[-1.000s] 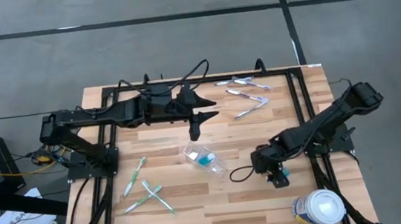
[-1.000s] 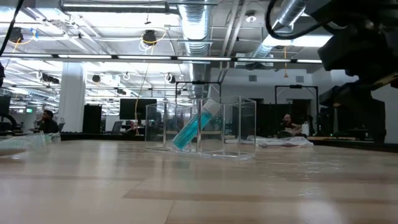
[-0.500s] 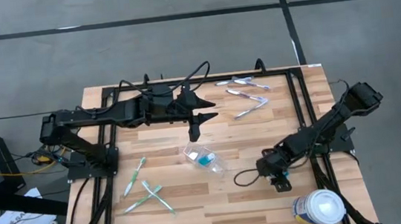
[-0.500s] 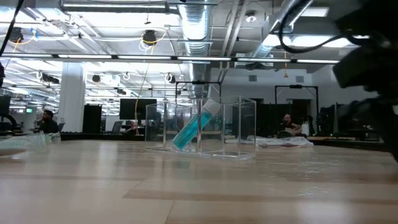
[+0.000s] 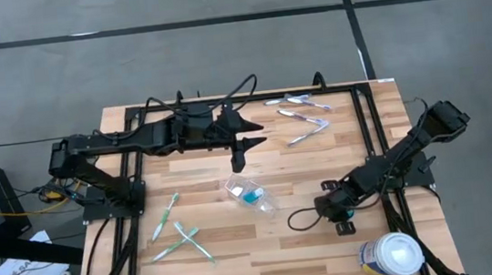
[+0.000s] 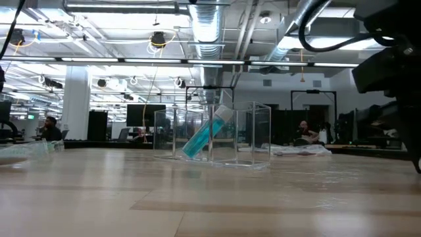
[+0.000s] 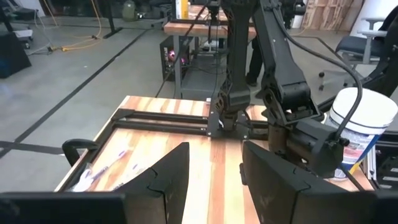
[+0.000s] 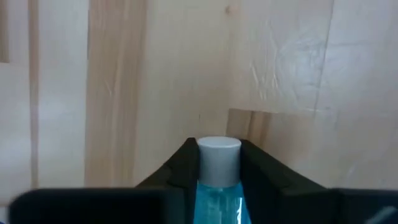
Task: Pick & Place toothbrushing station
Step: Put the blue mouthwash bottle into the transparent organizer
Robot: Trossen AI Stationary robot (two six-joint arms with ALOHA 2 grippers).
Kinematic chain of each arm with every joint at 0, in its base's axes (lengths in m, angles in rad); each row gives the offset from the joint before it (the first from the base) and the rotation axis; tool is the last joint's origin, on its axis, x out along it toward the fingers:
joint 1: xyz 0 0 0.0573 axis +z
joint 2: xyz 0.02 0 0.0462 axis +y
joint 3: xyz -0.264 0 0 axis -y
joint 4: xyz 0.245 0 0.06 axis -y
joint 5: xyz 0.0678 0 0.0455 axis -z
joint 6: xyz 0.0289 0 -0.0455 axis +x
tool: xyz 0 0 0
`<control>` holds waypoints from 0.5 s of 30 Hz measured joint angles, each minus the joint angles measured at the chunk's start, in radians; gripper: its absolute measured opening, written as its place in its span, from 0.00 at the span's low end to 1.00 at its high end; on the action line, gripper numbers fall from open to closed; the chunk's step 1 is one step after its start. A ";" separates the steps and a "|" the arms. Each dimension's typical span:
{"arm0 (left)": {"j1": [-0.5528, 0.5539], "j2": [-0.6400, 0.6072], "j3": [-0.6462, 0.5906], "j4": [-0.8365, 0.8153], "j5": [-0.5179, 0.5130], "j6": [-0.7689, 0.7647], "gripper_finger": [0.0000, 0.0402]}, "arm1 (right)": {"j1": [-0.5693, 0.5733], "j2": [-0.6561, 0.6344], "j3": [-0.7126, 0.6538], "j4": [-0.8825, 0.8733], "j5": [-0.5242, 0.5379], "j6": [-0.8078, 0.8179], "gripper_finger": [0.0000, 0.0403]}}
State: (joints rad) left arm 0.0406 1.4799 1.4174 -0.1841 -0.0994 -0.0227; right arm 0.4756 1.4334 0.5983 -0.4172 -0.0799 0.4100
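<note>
The right gripper (image 5: 341, 226) is pinching a blue tube (image 8: 217, 180) at 4 o'clock from the toothbrushing station (image 5: 250, 195). The left gripper (image 5: 238, 161) is held spread at its 12 o'clock.

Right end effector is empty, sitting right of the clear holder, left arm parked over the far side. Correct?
Not empty. The right wrist view shows the right end effector closed on a blue tube with a white cap. The rest holds: it is right of the clear holder, and the left end effector waits over the far side.
</note>
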 joint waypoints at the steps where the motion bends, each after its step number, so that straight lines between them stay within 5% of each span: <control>1: 0.000 0.000 0.000 -0.003 0.000 0.000 0.36 | -0.004 0.000 0.000 0.003 0.000 -0.002 0.19; 15: 0.000 0.000 0.000 -0.003 -0.010 -0.003 0.36 | -0.149 -0.070 0.025 0.137 -0.082 -0.006 0.19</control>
State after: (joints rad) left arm 0.0406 1.4799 1.4174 -0.1872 -0.1090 -0.0261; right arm 0.3269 1.3629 0.6230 -0.2806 -0.1614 0.4043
